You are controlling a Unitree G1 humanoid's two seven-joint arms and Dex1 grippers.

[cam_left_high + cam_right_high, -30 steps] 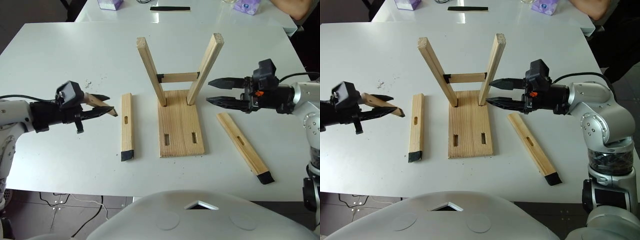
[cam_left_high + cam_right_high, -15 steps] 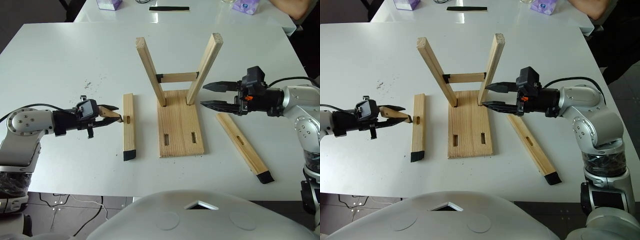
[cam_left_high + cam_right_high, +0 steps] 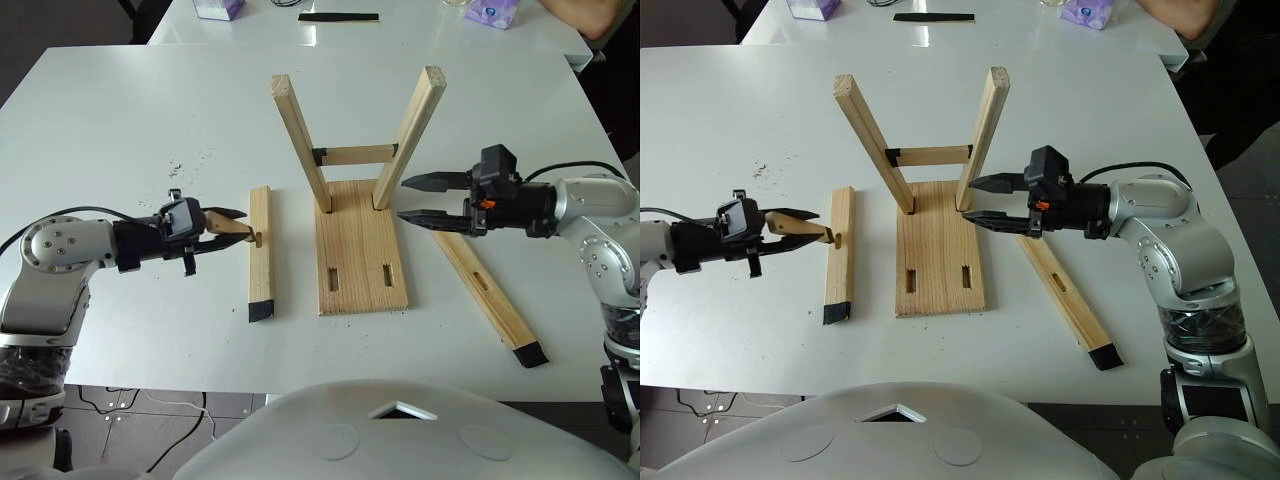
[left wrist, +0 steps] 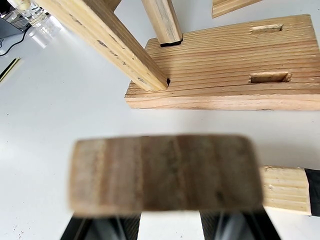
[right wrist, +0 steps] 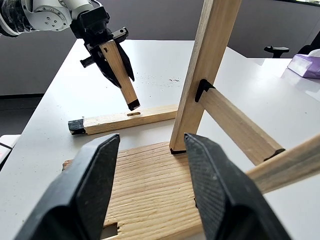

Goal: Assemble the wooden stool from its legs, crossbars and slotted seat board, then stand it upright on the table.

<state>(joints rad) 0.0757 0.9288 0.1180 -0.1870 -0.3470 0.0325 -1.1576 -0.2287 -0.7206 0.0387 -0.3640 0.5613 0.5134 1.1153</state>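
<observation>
The slotted seat board (image 3: 362, 262) lies flat mid-table with two legs (image 3: 300, 140) (image 3: 410, 130) standing in it, joined by a crossbar (image 3: 358, 155). A loose leg (image 3: 259, 255) lies left of the board and another loose leg (image 3: 488, 295) lies to its right. My left gripper (image 3: 225, 226) is shut on a short crossbar (image 3: 235, 233), whose tip sits at the left loose leg's slot. My right gripper (image 3: 410, 198) is open, its fingertips beside the right standing leg, well above the board. The right wrist view shows the held crossbar (image 5: 120, 70) tilted over the left loose leg (image 5: 130, 119).
Dark specks (image 3: 185, 160) lie on the white table left of the stool parts. A second table behind carries purple packs (image 3: 220, 8) (image 3: 492, 12) and a black strip (image 3: 340, 17). The table's front edge runs close below the loose legs.
My left gripper has carried the short crossbar to the right, up to the slot of the left loose leg. My right gripper has moved left, still open, toward the right standing leg.
</observation>
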